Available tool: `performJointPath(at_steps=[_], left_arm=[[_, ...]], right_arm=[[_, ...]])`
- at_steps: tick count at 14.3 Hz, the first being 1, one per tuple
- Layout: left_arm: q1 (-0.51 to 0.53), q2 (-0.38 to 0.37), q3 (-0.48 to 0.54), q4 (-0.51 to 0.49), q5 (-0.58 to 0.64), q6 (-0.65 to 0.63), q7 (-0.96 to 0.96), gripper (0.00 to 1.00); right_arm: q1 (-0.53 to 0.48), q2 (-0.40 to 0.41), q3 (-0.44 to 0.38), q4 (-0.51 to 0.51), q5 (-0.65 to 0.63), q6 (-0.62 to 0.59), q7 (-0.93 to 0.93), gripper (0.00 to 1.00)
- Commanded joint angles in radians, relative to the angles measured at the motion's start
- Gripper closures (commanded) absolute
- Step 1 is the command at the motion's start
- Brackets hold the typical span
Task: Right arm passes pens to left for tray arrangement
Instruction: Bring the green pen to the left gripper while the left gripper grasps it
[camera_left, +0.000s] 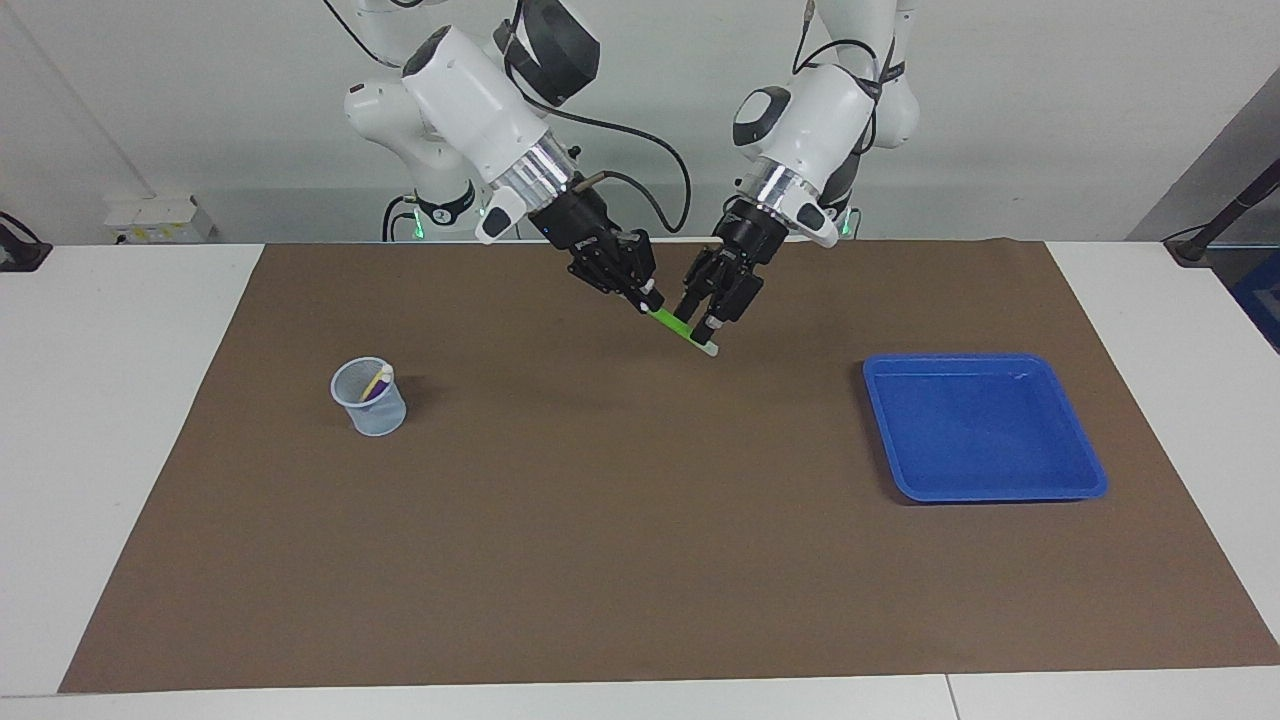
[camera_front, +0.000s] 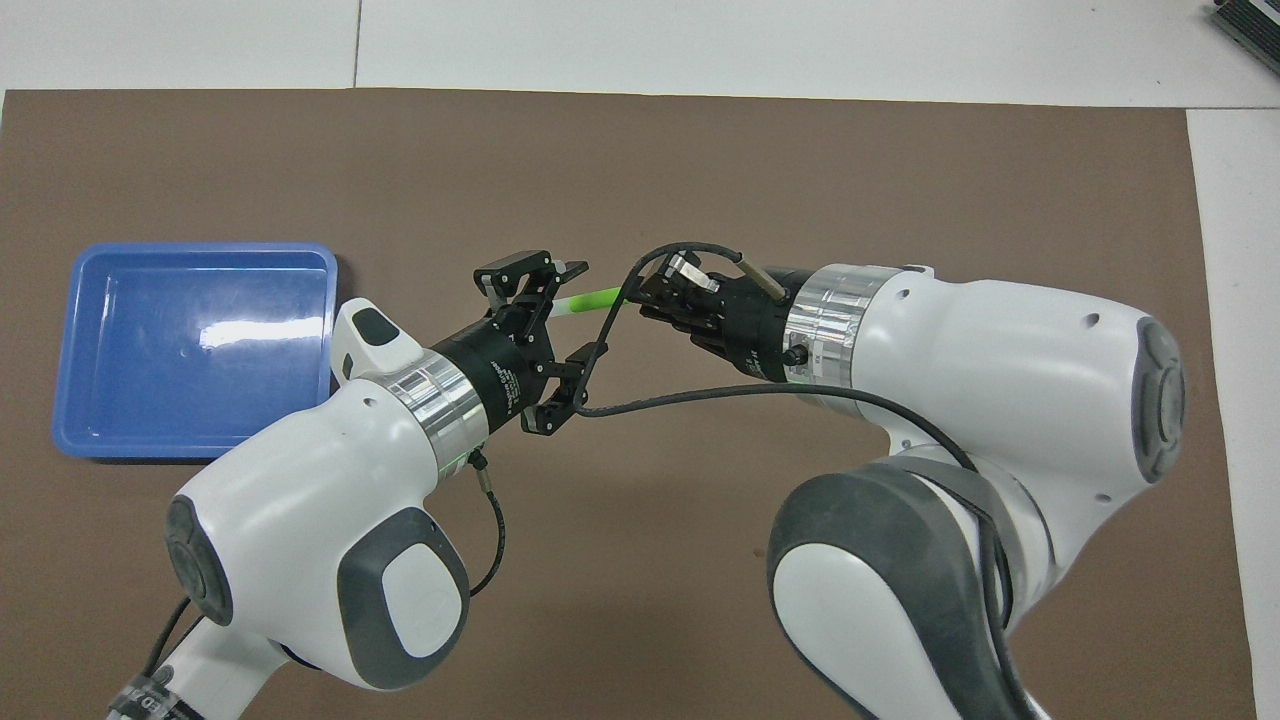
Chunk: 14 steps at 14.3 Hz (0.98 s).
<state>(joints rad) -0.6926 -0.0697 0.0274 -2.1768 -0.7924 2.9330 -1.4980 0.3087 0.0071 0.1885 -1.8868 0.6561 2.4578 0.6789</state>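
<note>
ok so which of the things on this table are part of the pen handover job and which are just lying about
Part of the job:
- green pen, held in the air by the right gripper
- left gripper, at the pen's free end
- blue tray, nothing in it
- mesh cup with the yellow pen and purple pen

Lying about:
- brown mat

- A bright green pen (camera_left: 672, 325) with a pale tip.
- A plain bright blue tray (camera_left: 985, 428).
- A pale blue mesh cup (camera_left: 369, 397) holding a yellow pen (camera_left: 376, 380) and a purple pen (camera_left: 378, 390).
- A flat brown mat (camera_left: 640, 560) on a white table (camera_left: 120, 400).
- White arms, black grippers (camera_left: 650, 298).
</note>
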Motion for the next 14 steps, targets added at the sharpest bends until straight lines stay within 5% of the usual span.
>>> performJointPath(at_steps=[1,3,7,9,14], left_arm=[[-0.024,0.041,0.008,0.035,-0.025,0.034,-0.01,0.23],[-0.024,0.041,0.003,0.037,-0.027,0.034,-0.01,0.24],[-0.024,0.041,0.002,0.037,-0.027,0.032,-0.01,0.73],[-0.024,0.041,0.002,0.037,-0.027,0.026,-0.007,0.75],[-0.024,0.041,0.003,0.035,-0.027,0.018,-0.024,1.0]], right_arm=[[-0.002,-0.024,0.002,-0.029,0.033,0.023,-0.007,1.0],[-0.002,-0.024,0.002,-0.029,0.033,0.021,-0.007,1.0],[-0.002,-0.022,0.002,-0.029,0.033,0.023,-0.007,1.0],[-0.002,-0.022,0.002,-0.029,0.033,0.021,-0.007,1.0],[-0.002,-0.022,0.002,-0.029,0.033,0.02,-0.007,1.0]])
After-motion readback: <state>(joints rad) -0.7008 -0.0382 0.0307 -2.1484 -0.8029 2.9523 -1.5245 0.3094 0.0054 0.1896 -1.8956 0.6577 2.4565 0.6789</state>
